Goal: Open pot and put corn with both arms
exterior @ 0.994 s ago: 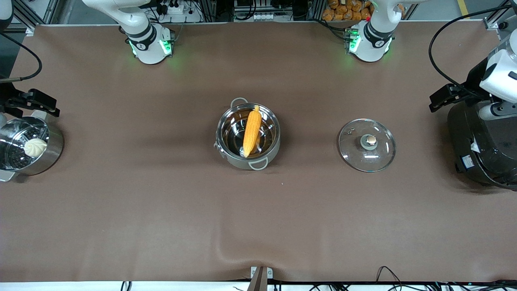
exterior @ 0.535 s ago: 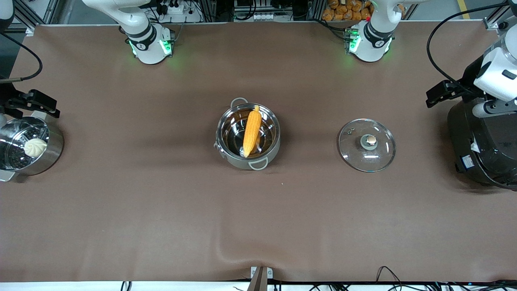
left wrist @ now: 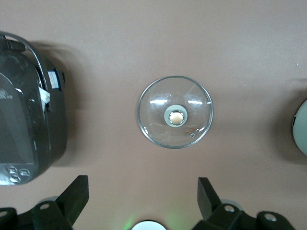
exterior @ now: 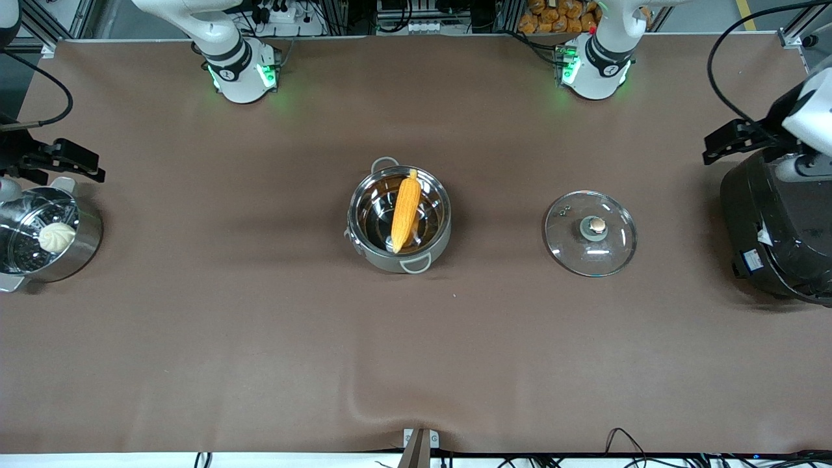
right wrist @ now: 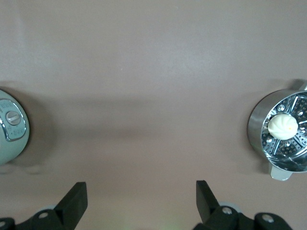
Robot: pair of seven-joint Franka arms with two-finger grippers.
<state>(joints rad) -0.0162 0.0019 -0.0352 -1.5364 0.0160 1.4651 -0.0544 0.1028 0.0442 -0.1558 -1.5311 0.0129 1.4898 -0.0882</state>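
Note:
The steel pot [exterior: 373, 242] stands uncovered in the middle of the table. The yellow-orange corn [exterior: 405, 209] lies in it, its tip leaning on the rim on the robots' side. The glass lid [exterior: 590, 233] with its tan knob [exterior: 597, 225] lies flat on the table, toward the left arm's end. The lid also shows in the left wrist view [left wrist: 175, 111]. My left gripper [exterior: 731, 138] hangs open and empty beside the black cooker; the left wrist view shows its jaws wide apart [left wrist: 143, 191]. My right gripper [exterior: 68, 161] hangs open and empty by the steamer pot, as the right wrist view [right wrist: 142, 194] shows.
A big black cooker [exterior: 777, 234] stands at the left arm's end of the table, also in the left wrist view [left wrist: 24, 129]. A steel steamer pot [exterior: 88, 244] with a white bun [exterior: 57, 236] stands at the right arm's end, also in the right wrist view [right wrist: 283, 136].
My left gripper has drawn back from the lid toward the table's end and the robots' side. My right gripper has shifted slightly. Pot, corn and lid have not moved.

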